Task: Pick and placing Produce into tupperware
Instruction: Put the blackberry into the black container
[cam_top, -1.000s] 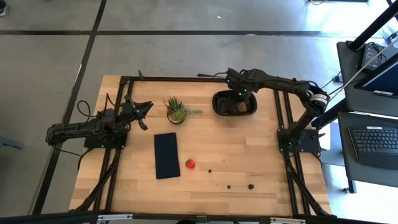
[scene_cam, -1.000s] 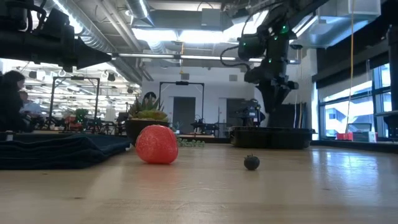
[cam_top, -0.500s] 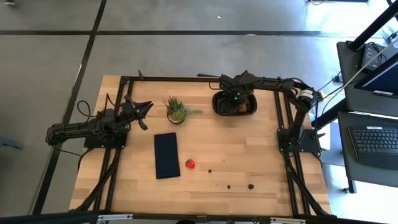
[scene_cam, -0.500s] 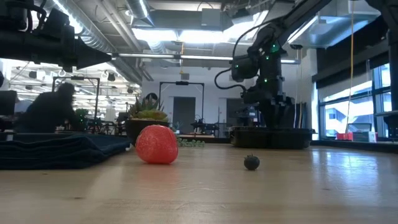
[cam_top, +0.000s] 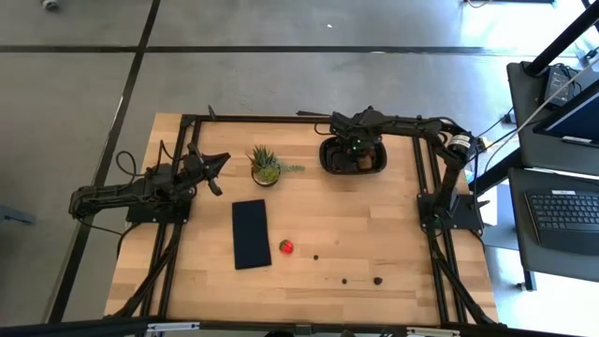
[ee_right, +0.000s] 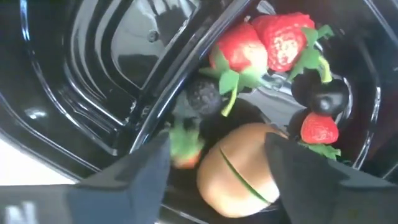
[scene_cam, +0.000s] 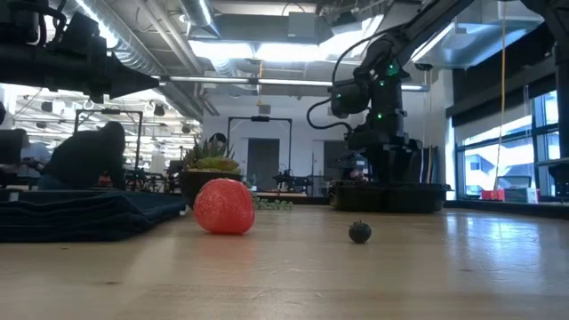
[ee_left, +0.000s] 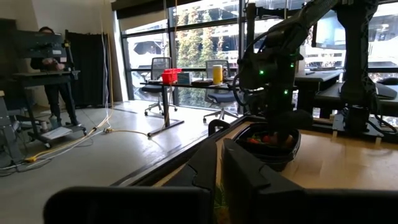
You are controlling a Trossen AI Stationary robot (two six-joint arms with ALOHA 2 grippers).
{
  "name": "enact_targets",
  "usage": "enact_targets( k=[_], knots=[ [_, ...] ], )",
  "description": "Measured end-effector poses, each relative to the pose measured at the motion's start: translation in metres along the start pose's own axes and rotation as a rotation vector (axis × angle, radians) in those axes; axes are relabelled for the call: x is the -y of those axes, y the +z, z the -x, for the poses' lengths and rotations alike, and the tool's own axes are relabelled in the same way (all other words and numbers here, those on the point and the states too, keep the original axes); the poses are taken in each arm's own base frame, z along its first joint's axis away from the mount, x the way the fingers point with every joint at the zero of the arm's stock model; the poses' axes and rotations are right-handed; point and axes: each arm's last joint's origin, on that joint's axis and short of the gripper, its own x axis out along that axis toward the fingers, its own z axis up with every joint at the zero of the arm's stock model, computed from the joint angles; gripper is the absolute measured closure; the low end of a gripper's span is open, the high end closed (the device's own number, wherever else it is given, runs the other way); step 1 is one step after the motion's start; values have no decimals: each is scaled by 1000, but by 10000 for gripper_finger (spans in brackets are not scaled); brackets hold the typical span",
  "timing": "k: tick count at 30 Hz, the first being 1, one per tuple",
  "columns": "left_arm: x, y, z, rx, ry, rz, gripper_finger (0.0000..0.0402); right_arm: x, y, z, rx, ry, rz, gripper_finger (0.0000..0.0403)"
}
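**A:** Start from your left side. Where is that arm?

**B:** My left gripper (cam_top: 221, 161) waits over the table's (cam_top: 374, 234) left edge, well apart from all the fruit. Its fingers (ee_left: 208, 165) are pressed together with nothing between them.

**A:** And moving across the table?

**B:** First the spiky potted plant (cam_top: 266, 165) near the far edge, then the flat dark pad (cam_top: 251, 233) lying nearer the front. Just beside the pad's right edge sits a red strawberry (cam_top: 286, 246), apart from the pad. Right of that is a tiny dark berry (cam_top: 315, 256), and nearer the front edge two more: a small one (cam_top: 344, 279) and a slightly bigger one (cam_top: 378, 279). None of these touch each other.

**A:** Then the container?

**B:** The black tupperware (cam_top: 328, 159) stands at the far edge, right of the plant. My right gripper (cam_top: 357, 154) is down inside it, fingers (ee_right: 130, 177) spread and holding nothing. Between them, lying on the container's floor, is the brownish oval kiwi piece (ee_right: 239, 168). Past it I see two red strawberries (ee_right: 264, 43) with green leaves, a smaller strawberry (ee_right: 319, 130), a bumpy dark berry (ee_right: 202, 96) and a glossy dark one (ee_right: 323, 99).

**A:** Anything behind the table?

**B:** From table height, a person (scene_cam: 84, 160) in dark clothing is bent over at the left, in the room beyond.
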Motion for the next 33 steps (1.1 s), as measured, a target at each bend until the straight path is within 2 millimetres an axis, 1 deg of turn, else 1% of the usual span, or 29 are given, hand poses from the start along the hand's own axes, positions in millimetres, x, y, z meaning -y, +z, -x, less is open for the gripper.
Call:
enact_targets(
  k=[3,5,8,10,13,16,20,23,27,31,33],
  knots=[
    [0,0,0,-1,0,0,389,1,-1,5,-34,-11,5,103],
    [0,0,0,-1,0,0,392,1,-1,14,-37,-12,6,87],
    [0,0,0,-1,0,0,395,-3,0,37,21,7,12,76],
    [0,0,0,0,0,0,397,-6,-4,56,73,26,26,76],
    [0,0,0,-1,0,0,399,-15,-20,82,119,54,70,76],
    [0,0,0,-1,0,0,401,-25,-45,104,124,64,81,76],
    [0,0,0,0,2,0,399,-45,-81,123,96,65,100,76],
    [0,0,0,-1,2,0,391,-61,-106,130,65,56,65,76],
    [0,0,0,0,2,0,381,-85,-137,132,47,9,96,76],
    [0,0,0,-1,2,1,371,-105,-170,117,40,-50,63,76],
    [0,0,0,-1,2,2,367,-112,-186,105,17,-70,31,76]
  ],
)
